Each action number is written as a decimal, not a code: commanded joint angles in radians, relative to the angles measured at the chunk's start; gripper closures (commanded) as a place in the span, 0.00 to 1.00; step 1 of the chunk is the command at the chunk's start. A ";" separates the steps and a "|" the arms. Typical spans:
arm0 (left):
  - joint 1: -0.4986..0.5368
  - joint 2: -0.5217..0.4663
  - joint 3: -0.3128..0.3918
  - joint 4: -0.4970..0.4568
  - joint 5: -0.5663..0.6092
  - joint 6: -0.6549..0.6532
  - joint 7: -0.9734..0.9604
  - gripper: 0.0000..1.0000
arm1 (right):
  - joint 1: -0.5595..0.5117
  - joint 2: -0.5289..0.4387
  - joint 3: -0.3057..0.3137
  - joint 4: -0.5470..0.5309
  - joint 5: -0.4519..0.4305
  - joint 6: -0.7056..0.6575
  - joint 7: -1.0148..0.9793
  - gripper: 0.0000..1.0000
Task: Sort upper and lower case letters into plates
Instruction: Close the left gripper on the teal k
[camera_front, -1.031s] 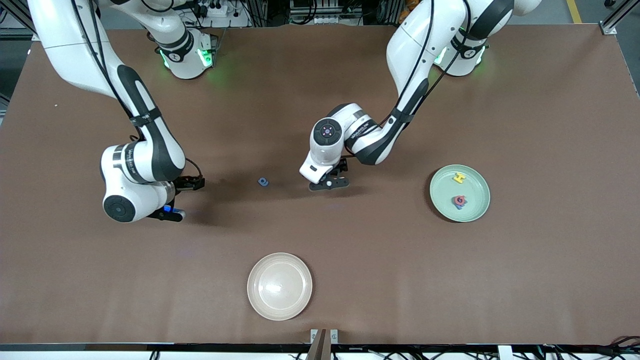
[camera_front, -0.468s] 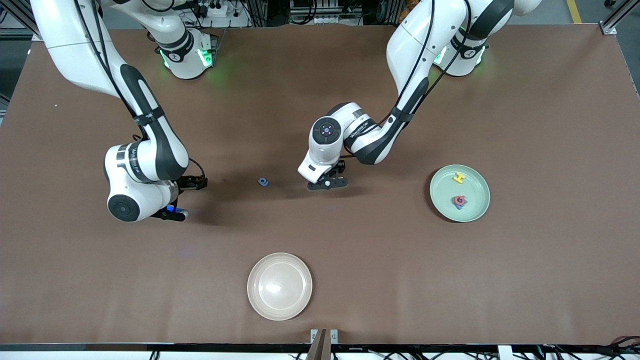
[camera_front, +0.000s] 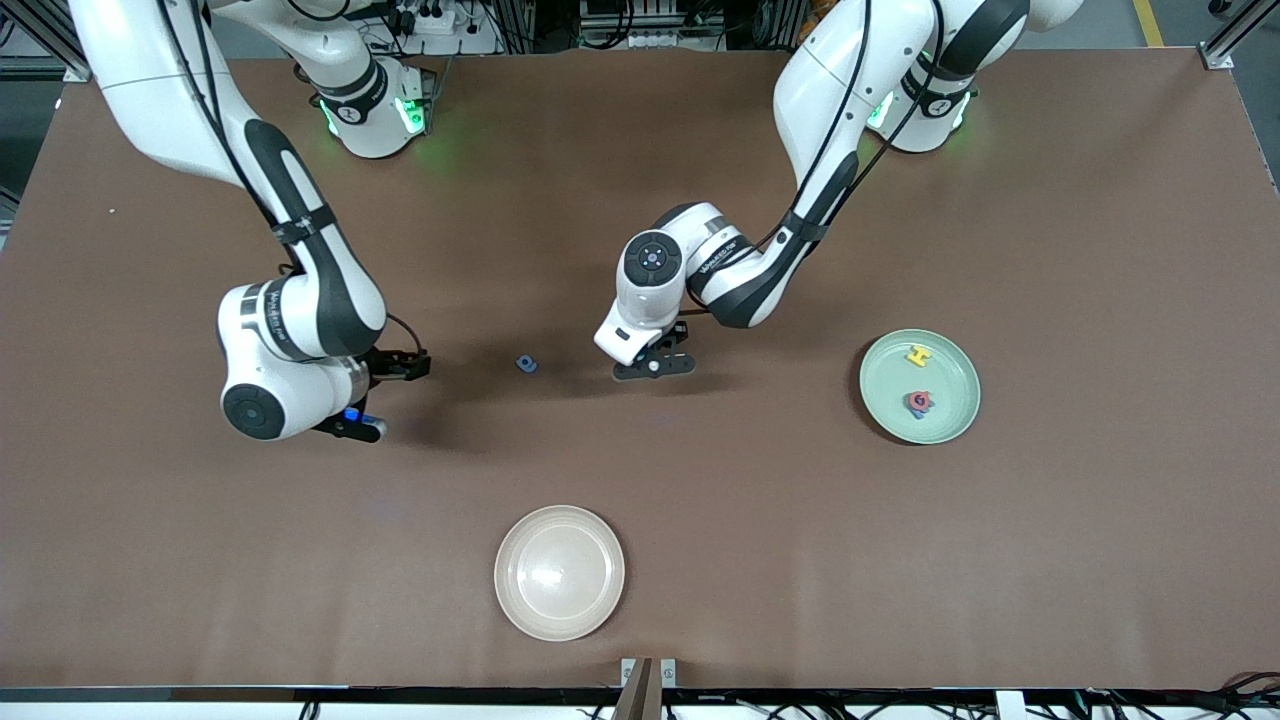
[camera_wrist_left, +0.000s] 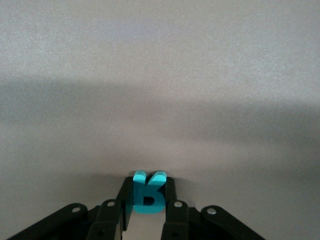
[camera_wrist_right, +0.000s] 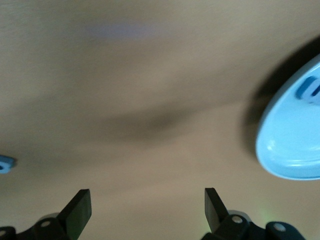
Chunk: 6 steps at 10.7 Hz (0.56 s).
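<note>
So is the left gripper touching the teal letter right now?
Touching. The left wrist view shows the left gripper shut on the teal letter, both fingers pressed against its sides with no gap.

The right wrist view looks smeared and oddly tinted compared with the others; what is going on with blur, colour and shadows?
Right wrist view: soft and blurred, table tinted tan, light blue plate casting a dark shadow. Left wrist view: table washed grey, teal letter sharp between the fingers. Front view: crisp, table brown, a glare spot on the cream plate.

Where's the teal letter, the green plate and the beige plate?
teal letter (camera_wrist_left: 147, 196), left wrist view, its bottom middle
green plate (camera_front: 955, 374), front view, letters inside
beige plate (camera_front: 559, 572), front view, its middle
</note>
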 joint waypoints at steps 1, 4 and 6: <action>0.006 -0.017 0.006 -0.004 0.019 -0.009 0.003 1.00 | 0.061 -0.020 -0.003 -0.017 0.023 0.043 0.107 0.00; 0.035 -0.071 0.006 0.000 0.014 -0.094 0.004 1.00 | 0.127 -0.014 -0.005 -0.018 0.113 0.115 0.190 0.00; 0.099 -0.138 0.000 -0.003 0.013 -0.192 0.045 1.00 | 0.182 -0.008 -0.005 -0.023 0.115 0.190 0.293 0.00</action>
